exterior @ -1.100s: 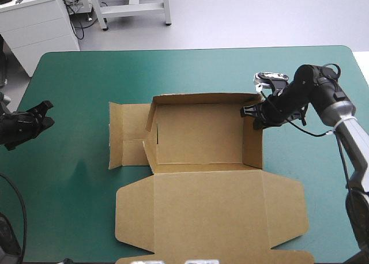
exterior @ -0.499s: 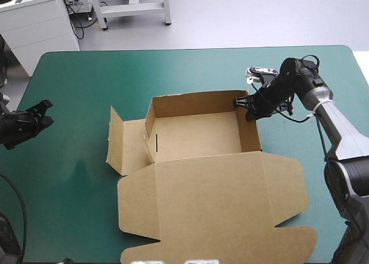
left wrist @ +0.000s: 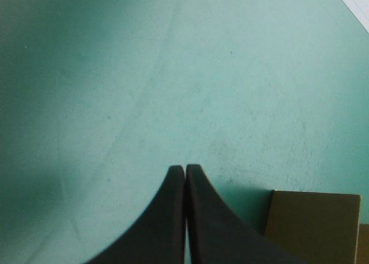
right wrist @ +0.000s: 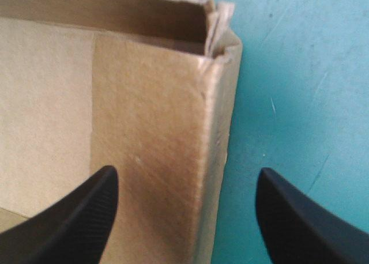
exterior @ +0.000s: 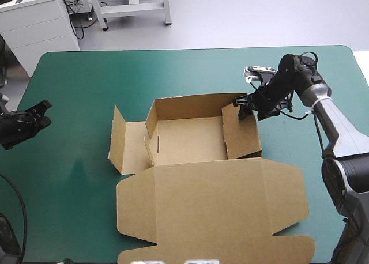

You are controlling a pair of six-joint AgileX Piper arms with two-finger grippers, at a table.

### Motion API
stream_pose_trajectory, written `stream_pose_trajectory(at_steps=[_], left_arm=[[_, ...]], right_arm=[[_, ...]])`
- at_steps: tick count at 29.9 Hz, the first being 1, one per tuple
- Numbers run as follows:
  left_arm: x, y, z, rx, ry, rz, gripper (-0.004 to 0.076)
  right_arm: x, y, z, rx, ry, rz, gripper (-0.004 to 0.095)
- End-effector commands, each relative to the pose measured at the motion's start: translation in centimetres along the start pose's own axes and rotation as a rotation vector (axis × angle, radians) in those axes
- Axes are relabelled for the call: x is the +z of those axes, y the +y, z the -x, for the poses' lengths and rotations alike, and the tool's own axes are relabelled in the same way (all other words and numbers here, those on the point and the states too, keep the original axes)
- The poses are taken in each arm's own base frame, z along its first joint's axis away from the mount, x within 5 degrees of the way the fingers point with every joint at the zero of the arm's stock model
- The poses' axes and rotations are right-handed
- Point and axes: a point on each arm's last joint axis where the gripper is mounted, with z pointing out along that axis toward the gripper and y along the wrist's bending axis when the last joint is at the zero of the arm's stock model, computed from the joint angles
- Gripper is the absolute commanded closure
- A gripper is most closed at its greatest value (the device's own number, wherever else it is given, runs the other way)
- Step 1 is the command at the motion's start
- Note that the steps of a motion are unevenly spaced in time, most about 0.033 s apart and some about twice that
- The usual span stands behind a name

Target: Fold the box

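- Brown board of the box [exterior: 190, 140] lies at the middle of the teal-green desk [exterior: 190, 68], partly raised into a tray; its far wall [exterior: 190, 104] stands upright along the back.
- On the right, the right wall [exterior: 241, 136] is up, and its panel leans inward over the floor rather than lying tucked flat against the side.
- On the left, less is done; the left flap [exterior: 128, 146] spreads outward from the tray, its outer end tilted up off the desk, not wrapped over or tucked.
- Toward the desk's near edge the lid [exterior: 210, 209] lies flat and spread, its side tabs out.
- At the box's far right corner is the right gripper [exterior: 242, 108]; its black fingers [right wrist: 86, 218] stand apart, one inside the right wall and one outside, the wall's edge between them; contact cannot be told.
- Near the desk's left edge, well apart from the box, the left gripper [exterior: 47, 114] is pressed together on nothing.
- By my reading, about half is done; the right panel wants pressing home, and the left side wants raising and tucking.
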Motion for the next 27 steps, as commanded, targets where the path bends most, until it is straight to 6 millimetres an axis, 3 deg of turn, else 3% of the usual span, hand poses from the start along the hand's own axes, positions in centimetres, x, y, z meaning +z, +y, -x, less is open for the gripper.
stream_pose_trajectory(at_steps=[1,7,11,16,27], left_arm=[[-1.5,-1.2,0.7,0.005,-0.081,-0.034,0.0756],[-1.5,-1.2,0.7,0.008,-0.082,-0.031,0.0756],[-1.5,-1.2,0.7,0.008,-0.082,-0.031,0.0756],[-1.5,-1.2,0.7,0.008,-0.075,-0.033,0.0756],[-1.5,-1.3,0.4,0.008,-0.043,-0.044,0.0756]], right_arm=[[-4.2,1.3,0.4,-0.019,-0.108,0.011,0.0142],[-6.7,2.0,-0.1,-0.053,-0.173,-0.116,0.0143],[-8.1,4.2,-1.0,-0.109,-0.214,-0.225,0.0147],[-9.0,6.8,-2.0,-0.124,-0.242,-0.197,0.0147],[-7.9,5.8,-5.5,-0.076,-0.149,-0.199,0.0147]])
